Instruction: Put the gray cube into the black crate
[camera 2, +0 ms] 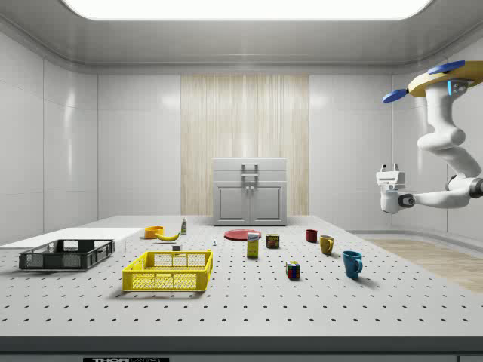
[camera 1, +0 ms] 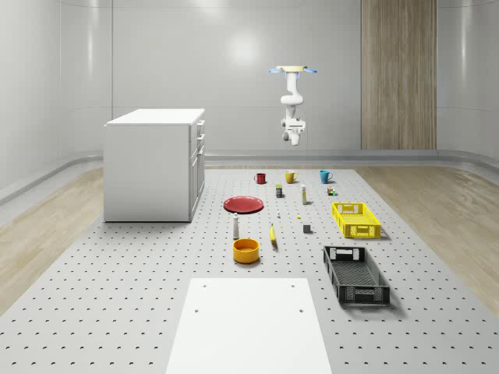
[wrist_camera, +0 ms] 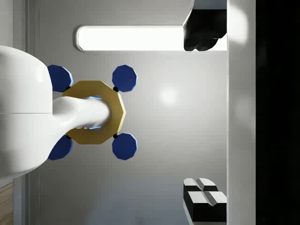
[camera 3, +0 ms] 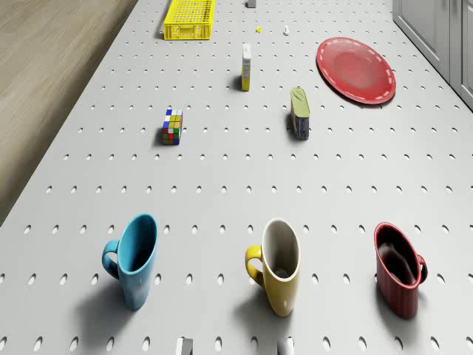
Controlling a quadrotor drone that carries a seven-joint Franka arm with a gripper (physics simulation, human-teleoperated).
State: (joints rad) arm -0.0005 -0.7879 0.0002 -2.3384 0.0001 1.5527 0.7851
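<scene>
The gray cube [camera 1: 307,228] is a small block on the perforated table, a short way from the yellow crate [camera 1: 355,220]; it also shows as gray cube [camera 2: 176,247] and gray cube [camera 3: 251,4]. The black crate [camera 1: 355,274] stands empty nearer the whole-scene camera, at the side view's left as black crate [camera 2: 66,254]. The drone [camera 1: 292,70] hovers high just beyond the table's far end, past the row of mugs. Its arm hangs down and bends so that my gripper [camera 2: 390,169] points upward. My gripper [wrist_camera: 206,112] is open and holds nothing, far from cube and crate.
Blue mug [camera 3: 135,259], yellow mug [camera 3: 278,265] and red mug [camera 3: 399,277] stand in front of the drone. Farther along are a Rubik's cube [camera 3: 172,126], a can [camera 3: 299,112], a red plate [camera 3: 355,69], an orange bowl [camera 1: 245,250], a banana [camera 1: 273,234] and a white cabinet [camera 1: 156,164].
</scene>
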